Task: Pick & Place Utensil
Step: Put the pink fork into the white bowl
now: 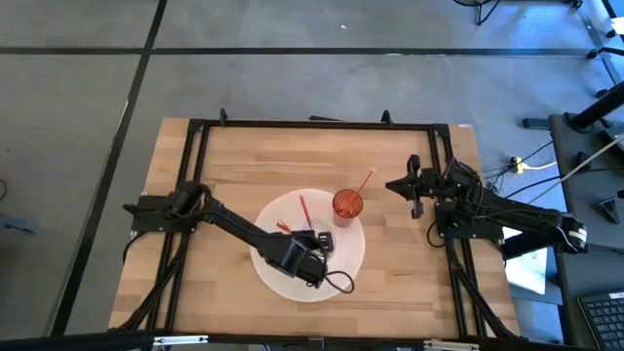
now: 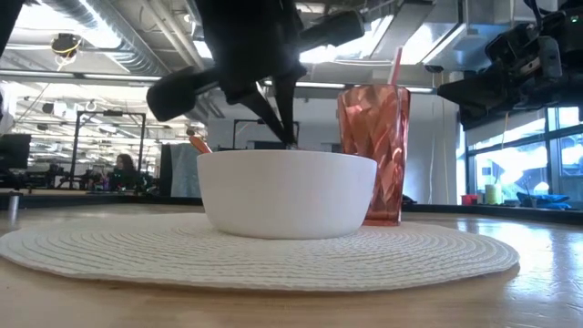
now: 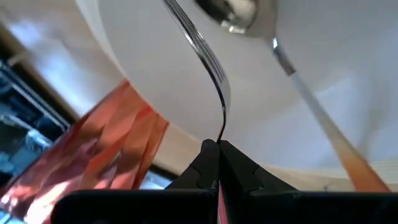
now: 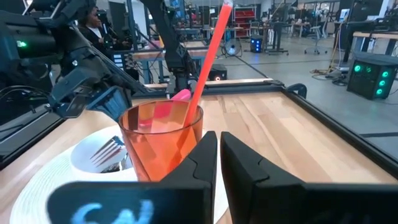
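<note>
A white bowl sits on a round white placemat. My left gripper hangs over the bowl, shut on a metal fork. The fork's tines show inside the bowl. A spoon with an orange handle lies in the bowl, its handle leaning out over the rim. Beside the bowl stands a red cup holding a red straw. My right gripper waits shut to the cup's right, touching nothing. My left gripper pinches the thin end of the fork's handle between its two fingertips. The fingers come from above, pointing down into the bowl. The fork runs on from the fingers into the bowl. I cannot tell whether its far end rests there.
The cup stands close against the bowl's right side on the placemat. Bare wooden table lies around the placemat, inside a black frame. The right arm's base sits at the right edge.
</note>
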### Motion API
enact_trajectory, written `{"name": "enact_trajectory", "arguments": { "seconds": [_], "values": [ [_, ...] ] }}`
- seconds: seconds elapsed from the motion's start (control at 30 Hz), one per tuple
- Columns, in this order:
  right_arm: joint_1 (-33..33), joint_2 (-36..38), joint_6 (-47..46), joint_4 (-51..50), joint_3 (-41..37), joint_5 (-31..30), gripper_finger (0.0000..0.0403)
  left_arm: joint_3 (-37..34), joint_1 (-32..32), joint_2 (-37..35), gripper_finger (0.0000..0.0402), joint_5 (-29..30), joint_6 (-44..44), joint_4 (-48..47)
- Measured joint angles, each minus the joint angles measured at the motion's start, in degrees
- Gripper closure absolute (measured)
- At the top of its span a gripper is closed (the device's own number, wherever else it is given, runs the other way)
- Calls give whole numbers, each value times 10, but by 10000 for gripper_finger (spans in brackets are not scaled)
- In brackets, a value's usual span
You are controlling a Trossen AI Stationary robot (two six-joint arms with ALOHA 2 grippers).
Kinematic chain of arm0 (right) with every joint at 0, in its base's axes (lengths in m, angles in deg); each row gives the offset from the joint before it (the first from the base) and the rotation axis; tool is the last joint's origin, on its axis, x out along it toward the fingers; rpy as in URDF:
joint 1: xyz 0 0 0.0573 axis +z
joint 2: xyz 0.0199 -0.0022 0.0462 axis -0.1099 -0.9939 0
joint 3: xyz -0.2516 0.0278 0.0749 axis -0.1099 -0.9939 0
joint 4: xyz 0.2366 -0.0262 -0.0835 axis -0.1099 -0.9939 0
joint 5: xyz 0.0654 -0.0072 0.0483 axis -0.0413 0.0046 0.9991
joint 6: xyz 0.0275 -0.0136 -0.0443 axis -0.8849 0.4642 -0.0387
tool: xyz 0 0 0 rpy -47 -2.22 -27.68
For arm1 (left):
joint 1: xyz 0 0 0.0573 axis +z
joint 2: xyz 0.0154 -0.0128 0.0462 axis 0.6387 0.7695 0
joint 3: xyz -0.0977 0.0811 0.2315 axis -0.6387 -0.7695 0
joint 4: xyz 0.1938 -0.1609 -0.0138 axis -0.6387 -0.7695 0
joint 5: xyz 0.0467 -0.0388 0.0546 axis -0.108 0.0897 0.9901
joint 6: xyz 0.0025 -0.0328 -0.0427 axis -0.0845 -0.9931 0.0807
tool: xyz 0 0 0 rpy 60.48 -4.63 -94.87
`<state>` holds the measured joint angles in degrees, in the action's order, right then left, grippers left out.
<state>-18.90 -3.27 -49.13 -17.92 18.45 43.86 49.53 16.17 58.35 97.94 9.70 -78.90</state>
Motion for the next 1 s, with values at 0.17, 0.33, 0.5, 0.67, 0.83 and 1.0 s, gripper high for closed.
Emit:
{"name": "enact_trajectory", "arguments": {
  "seconds": [0.17, 0.33, 0.5, 0.67, 0.83, 1.0],
  "values": [
    [0, 0, 0, -1, 0, 0, 379, 0, 0, 0, 399, -52, 8, 0],
    [0, 0, 0, -1, 0, 0, 379, 0, 6, 0, 400, -71, 12, 0],
    [0, 0, 0, -1, 0, 0, 379, 0, 16, 0, 400, -93, 12, 2],
    [0, 0, 0, -1, 0, 0, 379, 0, 22, 0, 399, -112, 24, 2],
    [0, 0, 0, -1, 0, 0, 379, 0, 26, 0, 400, -122, 26, 8],
    [0, 0, 1, -3, 0, 0, 379, 0, 27, 0, 394, -147, 18, 12]
  ]
}}
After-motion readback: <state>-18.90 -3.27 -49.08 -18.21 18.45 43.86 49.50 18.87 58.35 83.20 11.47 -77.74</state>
